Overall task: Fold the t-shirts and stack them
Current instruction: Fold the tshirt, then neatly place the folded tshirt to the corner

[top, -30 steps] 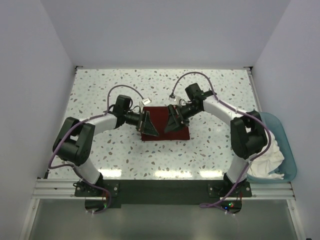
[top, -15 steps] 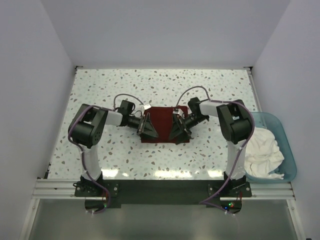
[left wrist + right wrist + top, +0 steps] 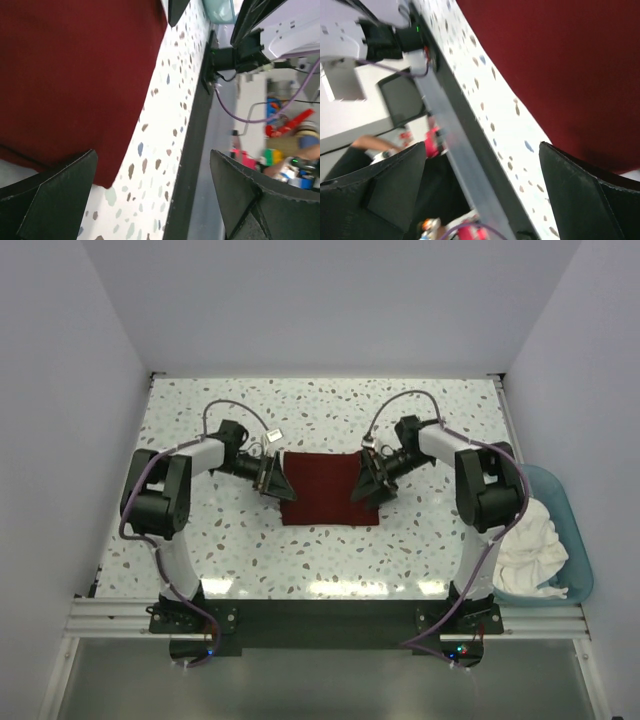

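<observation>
The left hand [image 3: 272,478] and right hand [image 3: 368,483], both spread wide and empty, flank the maroon t-shirt [image 3: 325,490] on the counter [image 3: 200,420].

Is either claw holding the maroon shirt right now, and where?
Nothing is held. The left claw and right claw are both open at the folded maroon shirt's side edges.

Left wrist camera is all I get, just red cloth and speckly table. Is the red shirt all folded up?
Observer: Yes. From above, the maroon t-shirt lies flat as a neat folded rectangle.
Operator: Where's the other arm?
Observer: The right gripper sits at the shirt's right edge, open and holding nothing.
Operator: Are there more shirts?
Observer: A white t-shirt is bunched up in the blue tub on the far right.
</observation>
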`<action>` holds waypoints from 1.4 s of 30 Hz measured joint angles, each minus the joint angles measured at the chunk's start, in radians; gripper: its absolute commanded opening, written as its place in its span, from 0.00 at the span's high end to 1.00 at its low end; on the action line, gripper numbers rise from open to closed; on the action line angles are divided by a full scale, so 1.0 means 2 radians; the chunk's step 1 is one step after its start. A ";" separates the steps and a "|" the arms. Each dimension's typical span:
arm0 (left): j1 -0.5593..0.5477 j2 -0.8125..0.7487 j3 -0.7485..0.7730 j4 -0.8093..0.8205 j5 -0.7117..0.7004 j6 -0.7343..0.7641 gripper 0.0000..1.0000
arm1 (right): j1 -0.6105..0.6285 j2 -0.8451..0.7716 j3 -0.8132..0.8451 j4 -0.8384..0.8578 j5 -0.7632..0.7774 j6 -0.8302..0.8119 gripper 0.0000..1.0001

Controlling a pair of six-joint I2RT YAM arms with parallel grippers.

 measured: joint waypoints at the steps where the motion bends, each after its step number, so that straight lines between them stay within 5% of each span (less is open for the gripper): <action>1: 0.001 -0.010 0.014 -0.001 -0.007 0.001 0.00 | -0.001 -0.007 0.018 -0.002 0.005 0.003 0.01; 7: -0.005 -0.023 0.095 0.113 -0.037 -0.095 0.00 | -0.002 -0.027 0.137 0.045 0.026 0.045 0.01; 17: -0.009 0.140 0.164 0.247 -0.040 -0.219 0.00 | -0.010 0.157 0.236 0.108 0.019 0.077 0.01; 25: 0.016 0.149 0.198 0.235 -0.060 -0.216 0.00 | -0.023 0.161 0.301 0.090 0.100 0.031 0.01; 32: 0.065 0.062 0.192 0.171 -0.186 -0.135 0.00 | -0.027 0.097 0.299 0.097 0.268 0.013 0.01; 38: 0.084 -0.074 0.187 0.129 -0.334 -0.094 0.00 | 0.092 -0.071 0.206 0.118 0.448 0.004 0.01; 42: 0.084 -0.131 0.193 0.100 -0.399 -0.060 0.00 | 0.214 -0.072 0.212 0.123 0.504 0.022 0.01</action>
